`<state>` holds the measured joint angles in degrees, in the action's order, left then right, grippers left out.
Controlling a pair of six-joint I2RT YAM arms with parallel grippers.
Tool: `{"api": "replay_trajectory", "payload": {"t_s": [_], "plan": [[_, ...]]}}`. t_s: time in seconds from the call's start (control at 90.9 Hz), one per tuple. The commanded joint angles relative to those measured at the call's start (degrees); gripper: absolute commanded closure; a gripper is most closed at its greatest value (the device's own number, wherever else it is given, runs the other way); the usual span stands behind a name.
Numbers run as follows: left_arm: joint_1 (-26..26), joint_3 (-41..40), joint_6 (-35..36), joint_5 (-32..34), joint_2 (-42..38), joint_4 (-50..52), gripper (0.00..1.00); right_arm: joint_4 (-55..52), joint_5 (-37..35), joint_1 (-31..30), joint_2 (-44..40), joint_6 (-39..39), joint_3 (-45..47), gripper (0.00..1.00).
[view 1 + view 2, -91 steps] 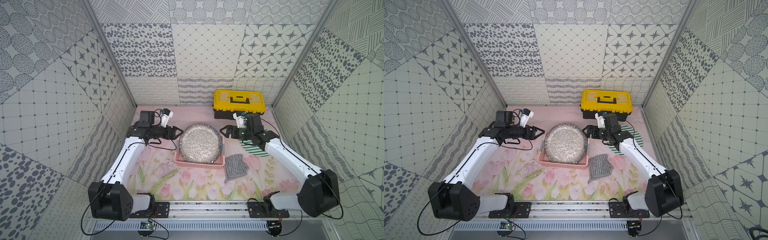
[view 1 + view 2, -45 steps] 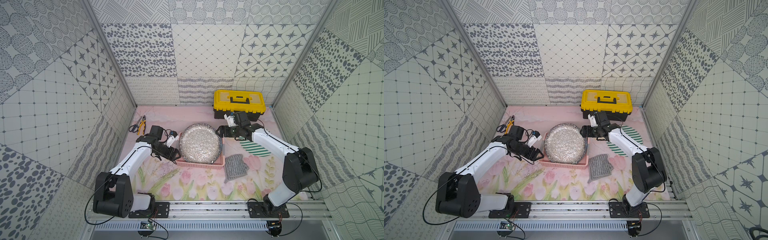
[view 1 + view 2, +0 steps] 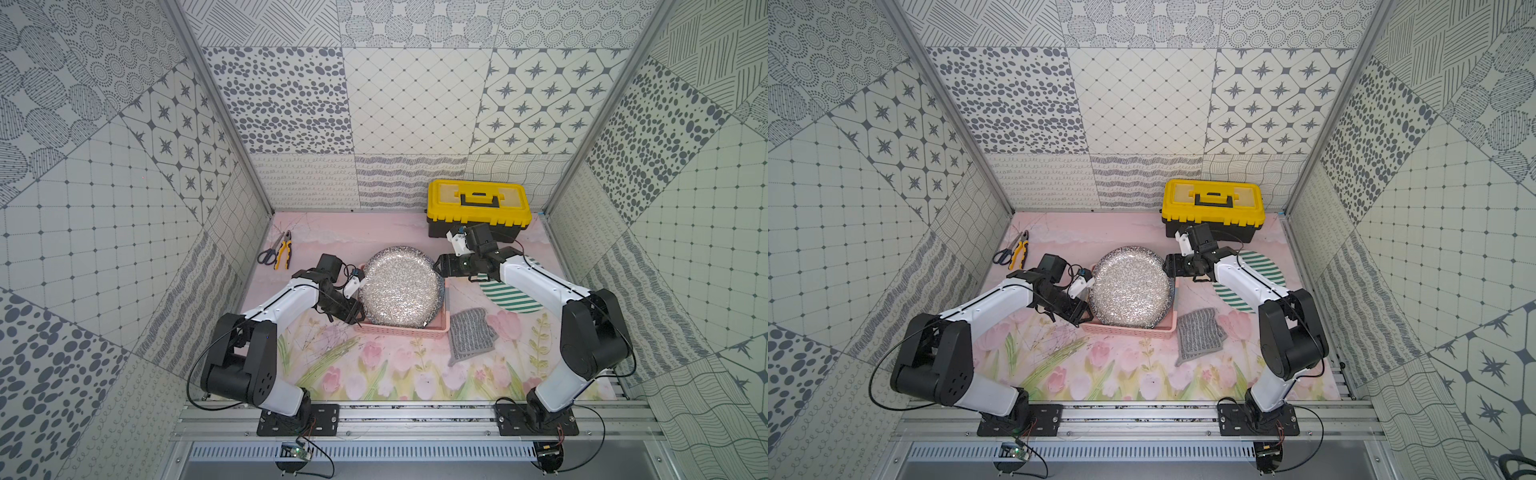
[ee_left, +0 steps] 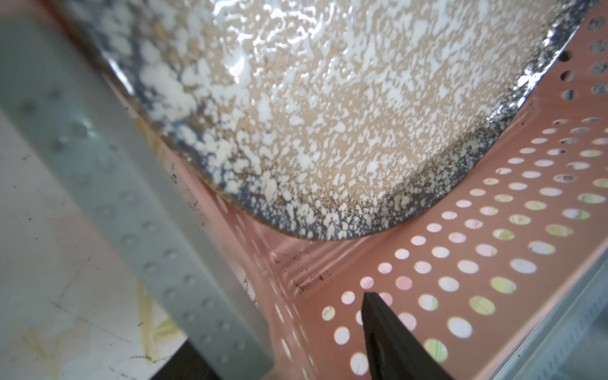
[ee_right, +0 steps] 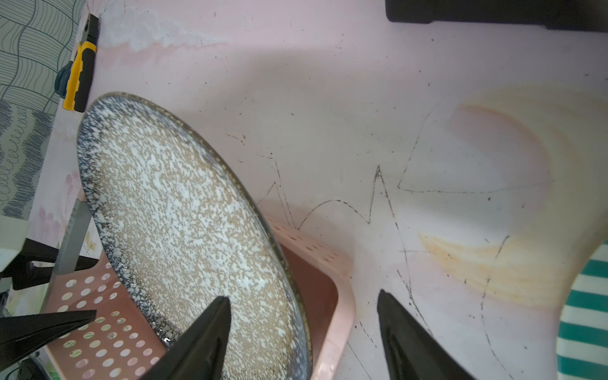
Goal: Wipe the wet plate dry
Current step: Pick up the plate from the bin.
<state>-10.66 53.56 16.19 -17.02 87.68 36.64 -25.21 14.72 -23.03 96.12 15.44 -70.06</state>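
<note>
The speckled plate sits tilted in the pink basket in the middle of the worktop, face up. It looks shiny and wet, so it is likely slippery. It is also hard, and it would break if it fell. The right gripper has its two fingers apart, one on each side of the plate's rim, on the side toward the worktop's right edge. It is not squeezing yet. The left gripper is apart too, down at the basket's left front corner (one finger seems to be outside the basket wall and one inside). The best place to hold the plate is the rim — pinched firmly but gently. The grey cloth lies flat just beside the basket's right front corner — soft and light, easy to lift by a fold.
</note>
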Motion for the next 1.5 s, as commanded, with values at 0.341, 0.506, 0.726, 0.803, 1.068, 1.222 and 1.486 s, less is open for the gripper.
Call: {"api": "replay_trajectory", "payload": {"t_s": [0.341, 0.506, 0.726, 0.803, 1.068, 1.222, 1.486], "plan": [[-0.3, 0.8, -3.6, -0.3, 1.2, -1.3, 0.37, 0.1, 13.4, 0.6, -2.0, -4.5, 3.2, 0.24], [-0.4, 0.8, -3.8, -0.5, 1.0, -1.3, 0.37, 0.2, 13.7, 0.6, 1.5, -5.4, 1.8, 0.24], [-0.4, 0.8, -4.0, -1.0, 1.0, -1.5, 0.39, 0.7, 14.4, 0.1, 4.8, -6.6, 0.9, 0.24], [-0.5, 0.9, -4.1, -1.3, 1.3, -1.6, 0.41, 0.9, 15.9, -0.5, 5.6, -7.0, 0.9, 0.24], [-0.7, 0.5, -4.8, -2.4, 2.2, -2.2, 0.42, 1.3, 21.4, -3.1, 7.8, -8.5, 0.1, 0.26], [-0.9, 0.3, -5.1, -2.6, 2.4, -2.6, 0.43, 3.1, 24.0, -3.2, 9.7, -7.4, -0.5, 0.30], [-1.0, 0.1, -5.6, -2.9, 2.5, -3.1, 0.43, 9.7, 26.7, -3.2, 11.0, -3.0, 0.7, 0.39]]}}
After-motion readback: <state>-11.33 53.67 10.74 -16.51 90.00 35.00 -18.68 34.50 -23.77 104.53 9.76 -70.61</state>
